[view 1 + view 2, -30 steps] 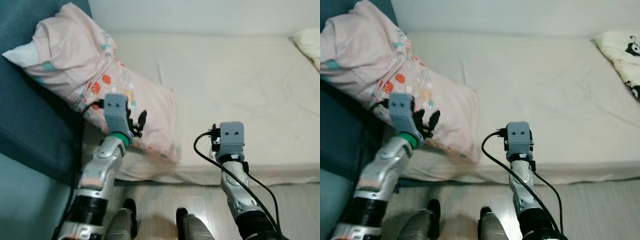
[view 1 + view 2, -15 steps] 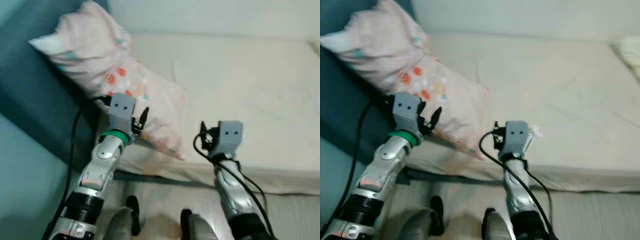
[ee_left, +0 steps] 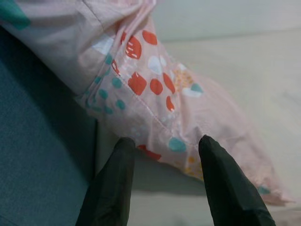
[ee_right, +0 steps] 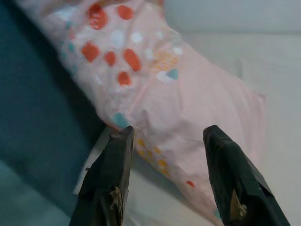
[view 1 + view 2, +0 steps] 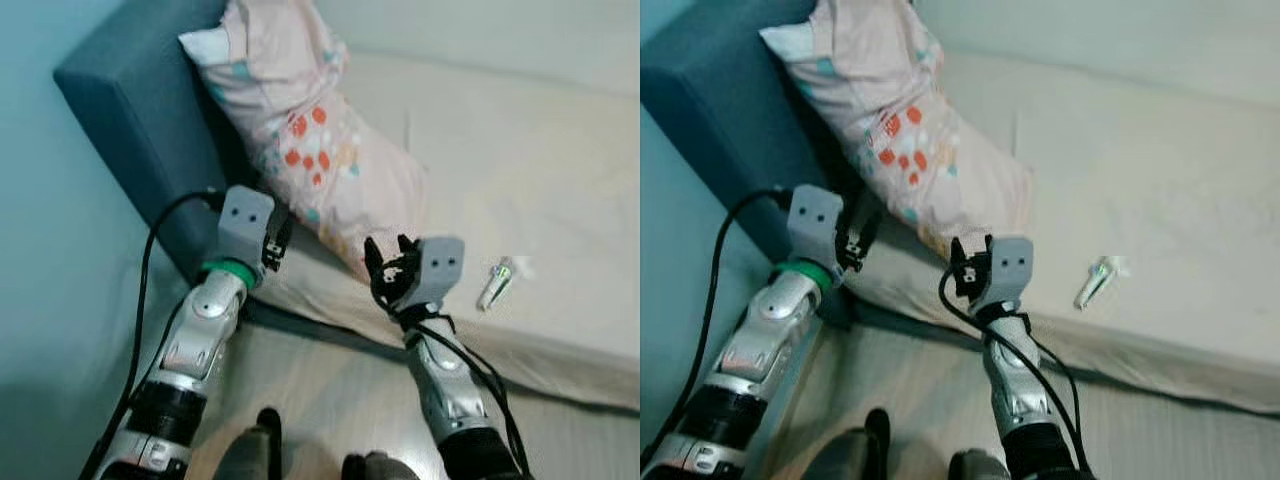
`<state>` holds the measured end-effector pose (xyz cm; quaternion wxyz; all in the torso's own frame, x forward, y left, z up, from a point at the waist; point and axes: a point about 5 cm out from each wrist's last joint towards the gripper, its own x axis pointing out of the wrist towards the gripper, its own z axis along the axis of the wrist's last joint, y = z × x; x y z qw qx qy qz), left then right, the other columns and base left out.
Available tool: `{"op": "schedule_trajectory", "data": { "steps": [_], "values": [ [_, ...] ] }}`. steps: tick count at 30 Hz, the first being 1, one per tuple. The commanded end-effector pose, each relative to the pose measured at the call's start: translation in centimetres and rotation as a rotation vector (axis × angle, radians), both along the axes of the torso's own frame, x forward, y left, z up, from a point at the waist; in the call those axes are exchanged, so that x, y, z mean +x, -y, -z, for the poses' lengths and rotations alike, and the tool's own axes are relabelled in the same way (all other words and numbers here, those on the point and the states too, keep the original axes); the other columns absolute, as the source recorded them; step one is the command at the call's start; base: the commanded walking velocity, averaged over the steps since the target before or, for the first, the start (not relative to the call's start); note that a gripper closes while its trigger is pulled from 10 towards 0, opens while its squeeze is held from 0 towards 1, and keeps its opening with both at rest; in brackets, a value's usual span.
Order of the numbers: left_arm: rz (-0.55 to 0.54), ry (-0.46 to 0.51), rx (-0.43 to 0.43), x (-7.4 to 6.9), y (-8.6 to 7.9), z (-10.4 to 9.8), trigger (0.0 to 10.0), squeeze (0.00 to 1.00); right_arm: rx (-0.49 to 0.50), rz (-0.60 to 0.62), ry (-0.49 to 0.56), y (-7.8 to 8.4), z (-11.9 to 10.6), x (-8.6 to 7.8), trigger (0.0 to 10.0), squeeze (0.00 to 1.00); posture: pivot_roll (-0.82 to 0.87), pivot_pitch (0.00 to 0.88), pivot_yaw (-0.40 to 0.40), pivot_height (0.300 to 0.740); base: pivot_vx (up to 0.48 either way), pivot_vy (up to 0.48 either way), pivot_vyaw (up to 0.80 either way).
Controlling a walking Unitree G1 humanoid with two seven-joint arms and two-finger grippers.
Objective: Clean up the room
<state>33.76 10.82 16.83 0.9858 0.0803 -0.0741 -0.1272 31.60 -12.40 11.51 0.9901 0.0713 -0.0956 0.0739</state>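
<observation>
While both hover by the pink pillow (image 5: pixel 330 150), left gripper (image 3: pixel 164 155) & right gripper (image 4: pixel 167 141) gape, empty.

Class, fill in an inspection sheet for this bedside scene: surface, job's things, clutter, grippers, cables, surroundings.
Surface: cream mattress, sheet lightly creased.
Job's things: pink patterned pillow leaning against the teal headboard, lower end on the mattress.
Clutter: small white tube with green tip near the mattress edge.
Grippers: left gripper open, close before the pillow's lower edge; right gripper open, also aimed at the pillow.
Cables: black cables along both arms.
Surroundings: pale wooden floor, teal wall.
</observation>
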Motion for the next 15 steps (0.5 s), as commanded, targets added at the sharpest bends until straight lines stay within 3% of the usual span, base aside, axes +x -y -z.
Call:
{"op": "schedule_trajectory", "data": {
  "steps": [1, 5, 15],
  "values": [
    [0.003, -0.003, 0.011, 0.03, 0.05, 0.21, 10.0, 0.00, 0.011, 0.004, -0.025, 0.24, 0.58, -0.35, 10.0, 0.00, 0.01, 0.203, 0.050, 0.740, 0.000, 0.000, 0.00],
    [0.011, 0.013, 0.015, 0.10, 0.14, 0.19, 10.0, 0.00, 0.009, 0.006, -0.028, 0.30, 0.61, -0.34, 10.0, 0.00, 0.01, 0.201, 0.050, 0.740, 0.000, 0.000, 0.00],
    [0.021, 0.022, 0.027, 0.04, 0.33, 0.29, 10.0, 0.00, 0.009, -0.001, -0.034, 0.34, 0.71, -0.37, 10.0, 0.00, 0.01, 0.201, 0.049, 0.740, 0.456, 0.000, 0.00]
  ]
}}
